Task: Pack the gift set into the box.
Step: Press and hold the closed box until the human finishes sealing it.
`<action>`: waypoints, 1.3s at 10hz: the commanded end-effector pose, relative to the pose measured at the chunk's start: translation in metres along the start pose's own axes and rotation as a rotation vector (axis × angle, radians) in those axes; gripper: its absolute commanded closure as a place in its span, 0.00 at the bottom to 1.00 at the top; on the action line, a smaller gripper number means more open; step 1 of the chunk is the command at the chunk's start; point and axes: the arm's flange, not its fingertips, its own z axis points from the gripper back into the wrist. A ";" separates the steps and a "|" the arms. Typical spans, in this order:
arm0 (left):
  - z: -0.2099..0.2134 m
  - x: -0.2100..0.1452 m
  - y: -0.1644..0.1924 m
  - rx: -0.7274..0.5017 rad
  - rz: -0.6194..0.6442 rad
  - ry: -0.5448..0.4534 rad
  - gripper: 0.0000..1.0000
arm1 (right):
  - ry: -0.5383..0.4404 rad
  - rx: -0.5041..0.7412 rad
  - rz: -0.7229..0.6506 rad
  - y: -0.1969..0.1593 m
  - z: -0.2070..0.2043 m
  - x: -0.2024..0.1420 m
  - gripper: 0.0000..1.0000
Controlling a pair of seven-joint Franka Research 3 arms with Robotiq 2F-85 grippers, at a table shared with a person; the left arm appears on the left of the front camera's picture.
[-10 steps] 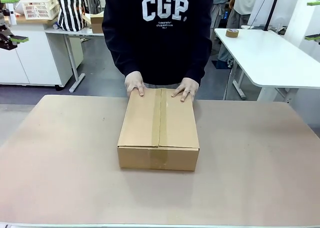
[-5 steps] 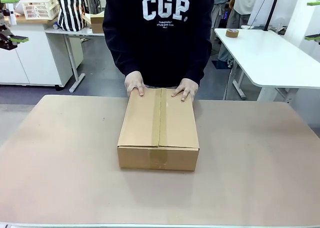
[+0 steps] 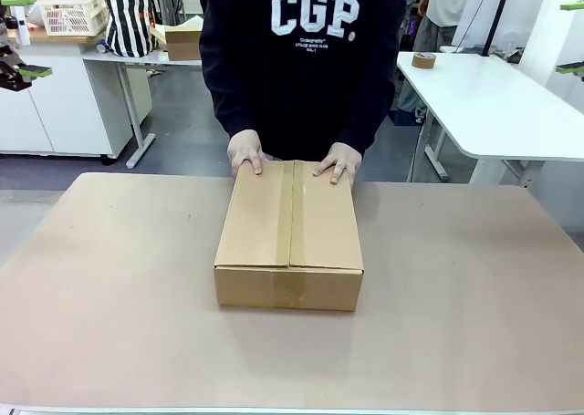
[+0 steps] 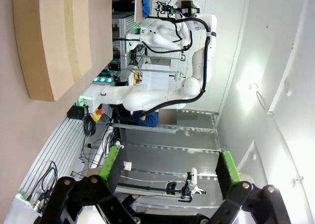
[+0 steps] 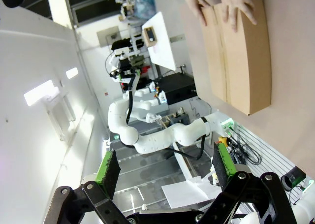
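Box (image 3: 289, 242) is lying shut in the middle of the tabletop (image 3: 109, 287), a bit closer to the far edge, with a strip of tape running down its top. A person at the far edge is resting one hand (image 3: 246, 151) and the other hand (image 3: 337, 162) on the far end of the top. We are holding our left gripper (image 4: 170, 167) up in the air, jaws wide apart, nothing between them. The box is lying well away from them. We are holding our right gripper (image 5: 165, 166) the same way, jaws wide apart, with the box well away too.
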 end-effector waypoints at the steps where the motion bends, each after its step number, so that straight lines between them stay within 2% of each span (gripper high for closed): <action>1: 0.007 -0.006 -0.003 -0.019 -0.007 -0.001 0.00 | 0.005 -0.014 -0.002 0.001 -0.003 -0.002 0.00; 2: 0.000 0.000 0.000 0.000 0.000 0.000 0.00 | 0.000 0.000 0.000 0.000 0.000 0.000 0.00; 3: -0.006 -0.001 -0.008 0.100 -0.075 -0.081 0.00 | -0.041 -0.043 0.092 0.009 -0.015 0.001 0.00; 5: -0.037 0.006 -0.006 0.243 -0.302 -0.059 0.00 | -0.092 -0.112 0.429 0.016 -0.068 0.011 0.00; 7: -0.070 0.021 0.005 0.294 -0.645 -0.077 0.00 | -0.193 -0.064 0.836 0.018 -0.127 0.013 0.00; 8: -0.088 0.028 0.010 0.287 -0.722 -0.072 0.00 | -0.258 -0.057 0.992 0.017 -0.152 0.006 0.00; 10: -0.125 0.036 0.020 0.176 -0.844 -0.054 0.00 | -0.513 -0.195 1.323 0.011 -0.201 -0.013 0.00; 11: -0.145 0.039 0.026 0.077 -0.882 -0.099 0.00 | -0.568 -0.294 1.491 0.004 -0.225 -0.026 0.00; 12: -0.157 0.041 0.030 0.027 -0.885 -0.116 0.00 | -0.534 -0.319 1.564 -0.003 -0.238 -0.034 0.00; 13: -0.160 0.046 0.031 0.022 -0.854 -0.129 0.00 | -0.390 -0.347 1.468 -0.010 -0.242 -0.031 0.00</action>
